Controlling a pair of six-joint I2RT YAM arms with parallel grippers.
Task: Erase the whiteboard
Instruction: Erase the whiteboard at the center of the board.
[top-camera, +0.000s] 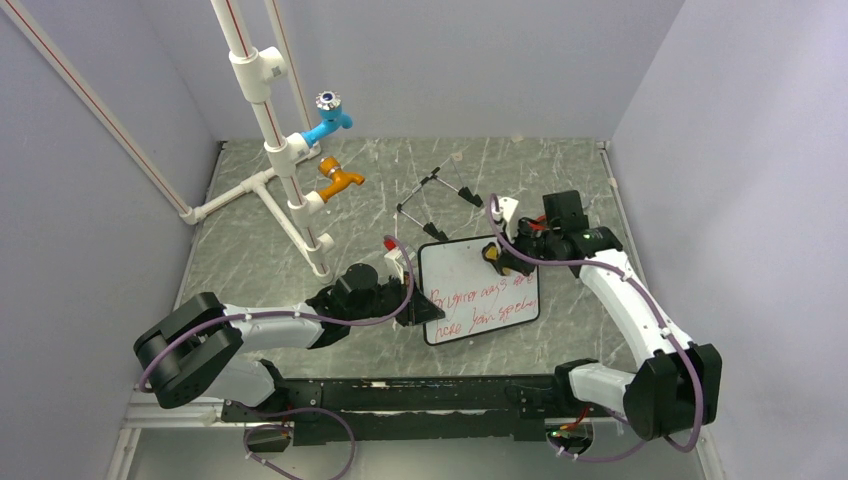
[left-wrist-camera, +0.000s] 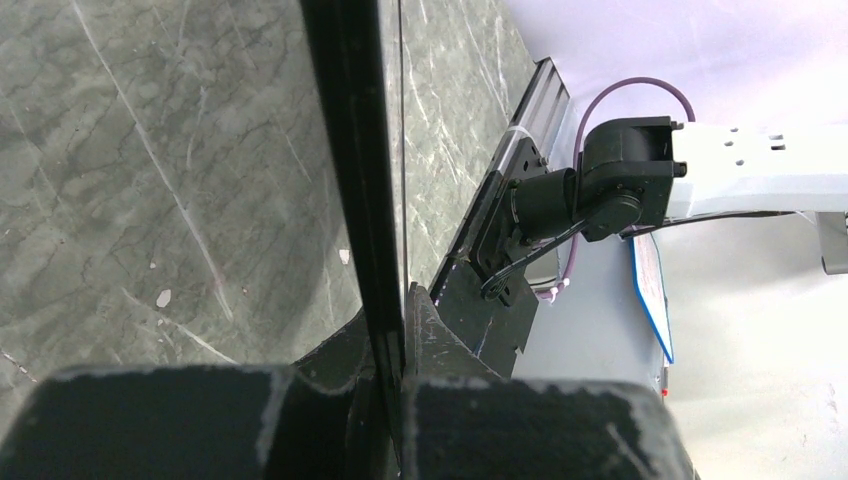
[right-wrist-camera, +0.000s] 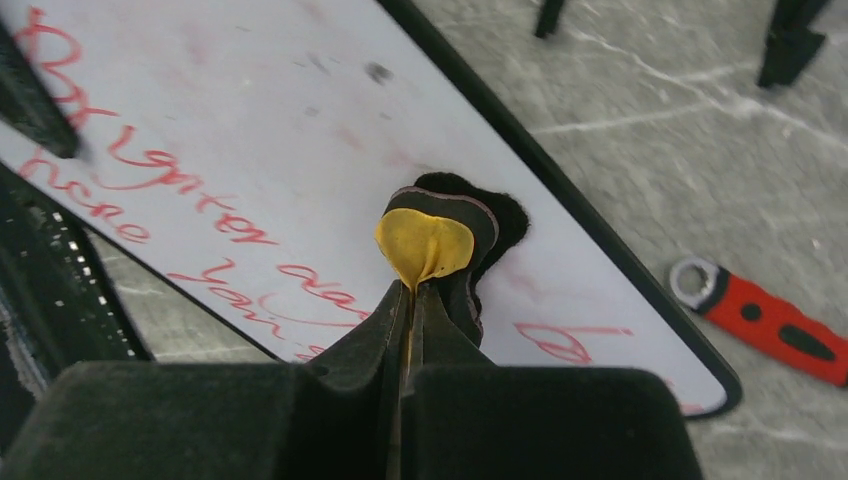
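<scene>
The whiteboard (top-camera: 478, 292) is held up off the table, white with a thin black frame and red handwriting across its lower half. My left gripper (top-camera: 428, 310) is shut on its left edge; the left wrist view shows the black frame (left-wrist-camera: 350, 150) edge-on between the jaws. My right gripper (top-camera: 510, 255) is shut on the yellow-black eraser (top-camera: 492, 254) and presses it on the board's upper right area. In the right wrist view the squeezed eraser (right-wrist-camera: 430, 245) sits on the white surface (right-wrist-camera: 250, 120), with red writing to its left and right.
A black wire easel (top-camera: 438, 195) lies behind the board. A red-handled tool (right-wrist-camera: 765, 320) lies on the table beside the board's right edge. A white pipe stand (top-camera: 280, 150) with a blue tap (top-camera: 328, 120) and an orange tap (top-camera: 340, 180) stands at the back left.
</scene>
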